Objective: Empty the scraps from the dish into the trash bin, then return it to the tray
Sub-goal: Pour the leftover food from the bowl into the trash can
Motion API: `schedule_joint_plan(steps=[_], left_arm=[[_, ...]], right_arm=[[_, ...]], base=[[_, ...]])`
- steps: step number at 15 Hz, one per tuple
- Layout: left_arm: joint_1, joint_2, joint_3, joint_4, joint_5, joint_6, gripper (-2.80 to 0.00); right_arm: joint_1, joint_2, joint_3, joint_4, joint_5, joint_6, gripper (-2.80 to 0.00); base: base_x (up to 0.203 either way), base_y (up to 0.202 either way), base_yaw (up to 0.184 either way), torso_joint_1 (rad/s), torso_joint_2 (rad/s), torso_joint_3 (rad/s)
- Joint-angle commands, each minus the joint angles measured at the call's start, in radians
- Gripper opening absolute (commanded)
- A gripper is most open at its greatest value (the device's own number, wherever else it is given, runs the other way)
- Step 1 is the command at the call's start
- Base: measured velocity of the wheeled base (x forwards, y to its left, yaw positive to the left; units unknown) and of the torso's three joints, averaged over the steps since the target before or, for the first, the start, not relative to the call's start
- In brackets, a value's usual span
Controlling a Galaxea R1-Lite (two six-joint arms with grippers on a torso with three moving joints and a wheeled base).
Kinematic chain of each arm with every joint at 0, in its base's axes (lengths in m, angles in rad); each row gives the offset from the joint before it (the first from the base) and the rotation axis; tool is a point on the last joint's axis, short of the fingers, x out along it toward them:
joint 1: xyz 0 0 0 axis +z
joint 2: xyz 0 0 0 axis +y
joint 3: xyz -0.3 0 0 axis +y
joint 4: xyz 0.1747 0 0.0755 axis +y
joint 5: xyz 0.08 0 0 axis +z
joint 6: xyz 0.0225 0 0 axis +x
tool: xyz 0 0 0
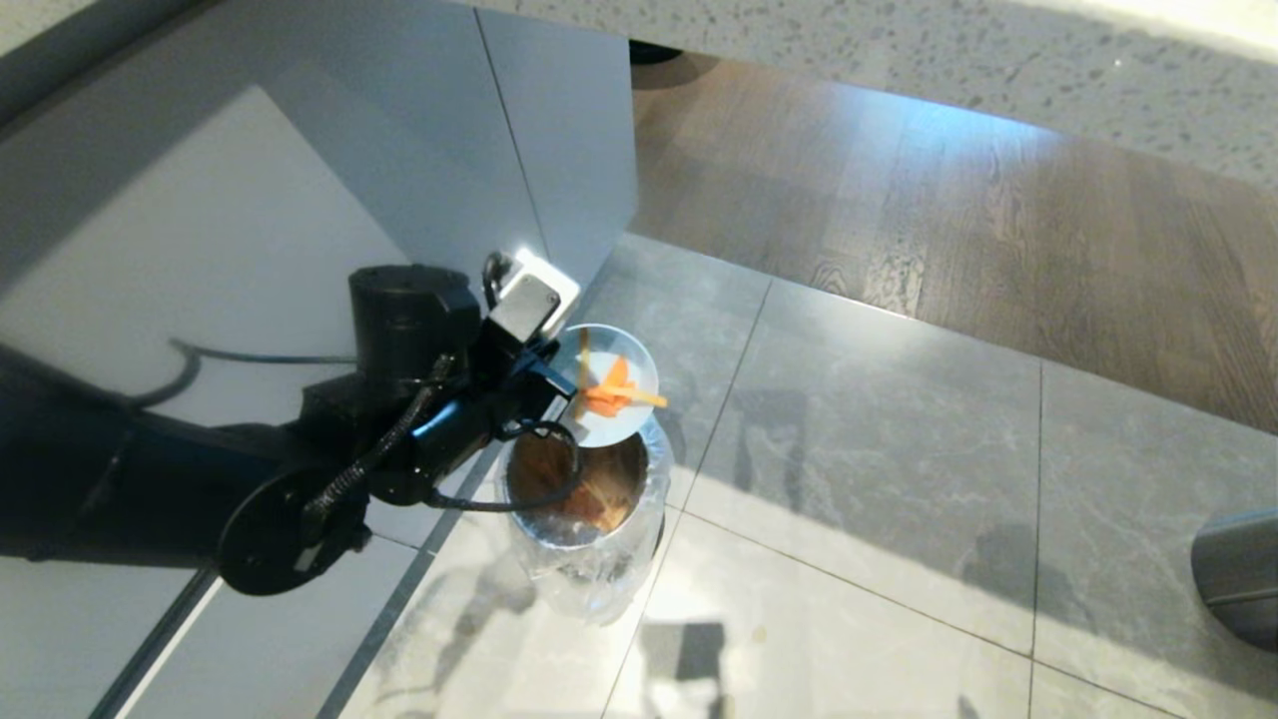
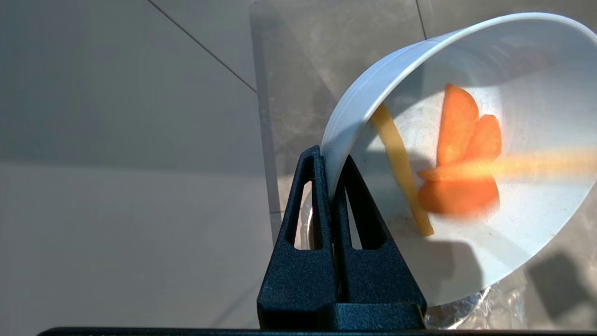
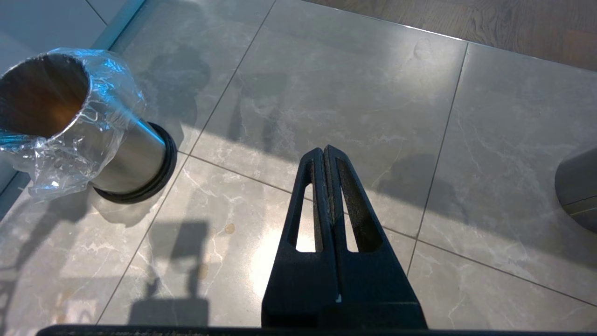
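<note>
The dish (image 1: 606, 384) is clamped at its rim by the left end effector (image 2: 331, 170) and held tilted steeply over the bin (image 1: 584, 509) on the floor (image 1: 899, 479), the scraps (image 1: 611, 391) sliding inside it. The right end effector (image 3: 325, 156) is seen closed together, empty, above the floor.

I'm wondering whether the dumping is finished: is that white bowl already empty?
No, the tilted dish gripped by the left end effector holds the scraps, orange carrot slices and pale yellow sticks.
</note>
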Motion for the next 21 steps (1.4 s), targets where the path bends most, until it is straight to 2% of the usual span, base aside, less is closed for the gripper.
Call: schedule_joint_plan(steps=[1,4,8,11,14,19,21], left_arm=[[0.005,0.023,0.056,-0.088,0.002,0.003,-2.80],[0.028,0.056,0.084,-0.201,0.001,0.003,-2.80],[0.071,0.116,0.062,-0.303,-0.005,0.003,-2.80],[0.104,0.149,0.044,-0.366,-0.046,0.004,-2.80],[0.133,0.179,0.055,-0.481,-0.048,0.032,-2.80],[0.142,0.191,0.124,-0.656,-0.046,0.045,-2.80],[0.139,0.182,0.144,-0.676,-0.047,0.048,-2.80]], right_arm=[[0.000,0.000,-0.001,0.000,0.000,0.000,-2.80],[0.000,0.000,0.001,0.000,0.000,0.000,-2.80],[0.000,0.000,-0.001,0.000,0.000,0.000,-2.80],[0.000,0.000,-0.001,0.000,0.000,0.000,-2.80],[0.000,0.000,0.001,0.000,0.000,0.000,-2.80],[0.000,0.000,0.000,-0.001,0.000,0.000,-2.80],[0.000,0.000,-0.001,0.000,0.000,0.000,-2.80]], base=[[0.000,0.000,0.000,0.000,0.00,0.000],[0.000,0.000,0.000,0.000,0.00,0.000],[0.000,0.000,0.000,0.000,0.00,0.000],[0.000,0.000,0.000,0.000,0.00,0.000],[0.000,0.000,0.000,0.000,0.00,0.000],[0.000,0.000,0.000,0.000,0.00,0.000],[0.000,0.000,0.000,0.000,0.00,0.000]])
